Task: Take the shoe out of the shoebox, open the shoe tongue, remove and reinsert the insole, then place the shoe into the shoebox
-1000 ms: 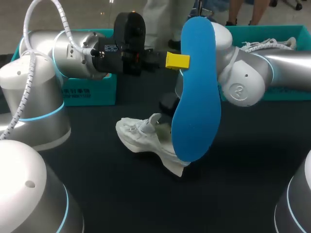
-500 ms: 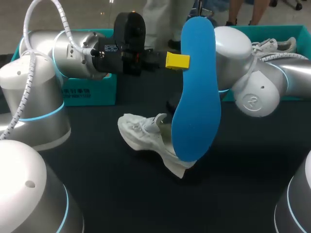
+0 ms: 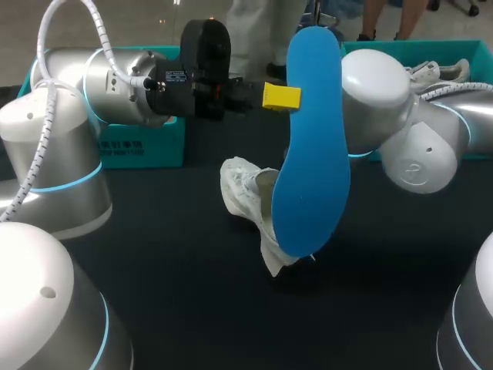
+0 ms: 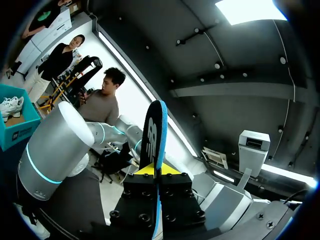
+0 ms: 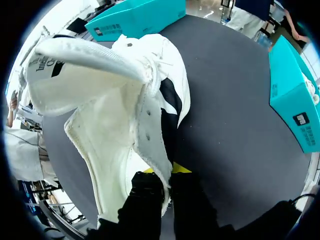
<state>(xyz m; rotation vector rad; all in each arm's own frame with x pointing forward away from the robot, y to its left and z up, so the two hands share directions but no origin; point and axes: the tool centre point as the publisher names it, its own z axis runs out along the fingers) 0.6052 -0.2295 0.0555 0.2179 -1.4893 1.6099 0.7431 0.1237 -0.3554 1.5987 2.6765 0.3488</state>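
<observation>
**Insole in the left jaws, shoe in the right**

My left arm (image 3: 115, 77) reached in from the far left, and its jaws were clenched on the blue insole (image 3: 312, 154). From the left wrist camera I saw the insole (image 4: 155, 135) edge-on, pinched between the two yellow tips. From the head camera it stood upright above the middle of the tabletop (image 3: 177, 308), its broad face turned toward me, gripped at its left edge near the top.

The white shoe (image 3: 245, 193) was at the middle of the tabletop, just behind the insole and partly hidden by it, tilted steeply. I could not tell whether it touched the tabletop. My right arm (image 3: 408, 116) came in from the far right. The right wrist camera showed its jaws grasping the shoe (image 5: 125, 115) by the edge of its opening, tongue (image 5: 85, 62) lifted away.

A teal shoebox (image 3: 146, 146) sat at the far left behind the left arm. Another shoebox (image 3: 470, 50) at the far right held a second white shoe (image 3: 445, 71).
</observation>
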